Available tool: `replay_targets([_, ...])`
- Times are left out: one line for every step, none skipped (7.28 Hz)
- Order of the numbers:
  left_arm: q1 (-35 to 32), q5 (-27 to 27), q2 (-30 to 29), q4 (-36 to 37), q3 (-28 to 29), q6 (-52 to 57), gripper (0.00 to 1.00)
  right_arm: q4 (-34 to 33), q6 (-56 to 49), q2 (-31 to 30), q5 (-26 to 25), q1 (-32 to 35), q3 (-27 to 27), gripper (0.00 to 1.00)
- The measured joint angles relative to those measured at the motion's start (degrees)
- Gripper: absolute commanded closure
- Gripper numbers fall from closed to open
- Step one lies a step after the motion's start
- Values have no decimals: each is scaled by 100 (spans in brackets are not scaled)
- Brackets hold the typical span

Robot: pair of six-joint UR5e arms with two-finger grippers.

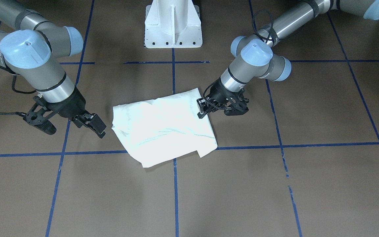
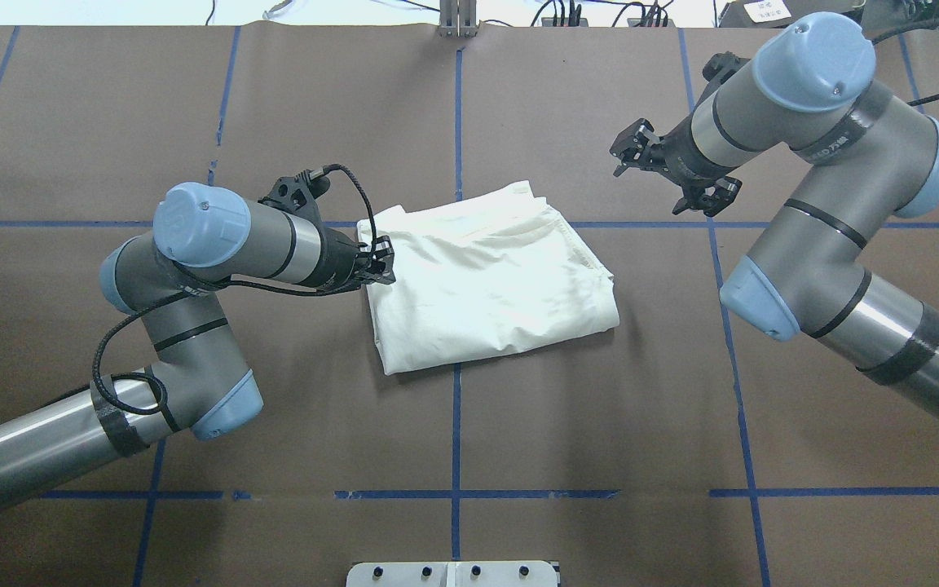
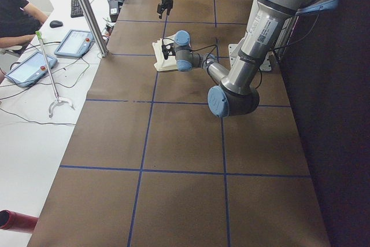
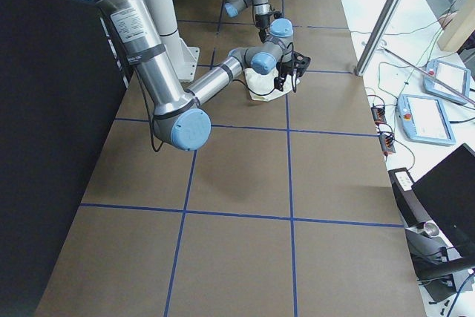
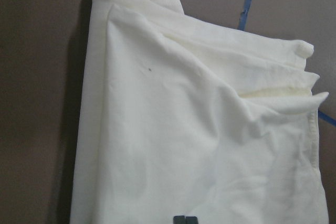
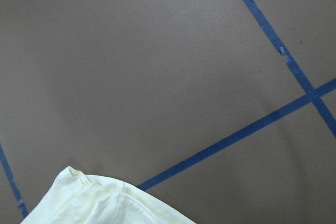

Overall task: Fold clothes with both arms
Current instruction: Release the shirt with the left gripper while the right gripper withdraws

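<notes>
The cream-white T-shirt (image 1: 163, 128) lies folded into a rough rectangle at the table's middle, plain side up; its print is hidden. It also shows in the overhead view (image 2: 486, 277), the left wrist view (image 5: 184, 119), and as a corner in the right wrist view (image 6: 94, 203). My left gripper (image 2: 388, 262) is low at the shirt's left edge (image 1: 206, 113). Its fingertips (image 5: 186, 220) show pressed together on the cloth. My right gripper (image 2: 647, 181) is open and empty, raised off the shirt's far right side (image 1: 74, 131).
The brown table is marked with a grid of blue tape (image 1: 173, 184). The white flanged pedestal (image 1: 173, 24) stands at the robot's side of the table. Tablets (image 3: 72, 41) and a person (image 3: 14, 10) are at a side desk.
</notes>
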Motion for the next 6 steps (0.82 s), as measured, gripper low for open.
replay_targets([-95, 95, -9, 4, 149, 254, 100, 10, -49, -62, 5, -38, 86, 0])
replay_targets([-254, 136, -12, 5, 314, 528, 100, 15, -81, -86, -2, -56, 142, 0])
replay_targets([-419, 136, -12, 16, 486, 825, 100, 20, -135, -108, -33, -57, 178, 0])
replay_targets([-698, -78, -2, 129, 566, 1125, 100, 20, -234, -138, -73, -25, 242, 0])
replay_targets([-990, -440, 18, 311, 491, 1361, 100, 11, -379, -163, -97, 83, 314, 0])
replay_targets([-1202, -683, 39, 426, 330, 1514, 100, -8, -663, -205, -83, 287, 346, 0])
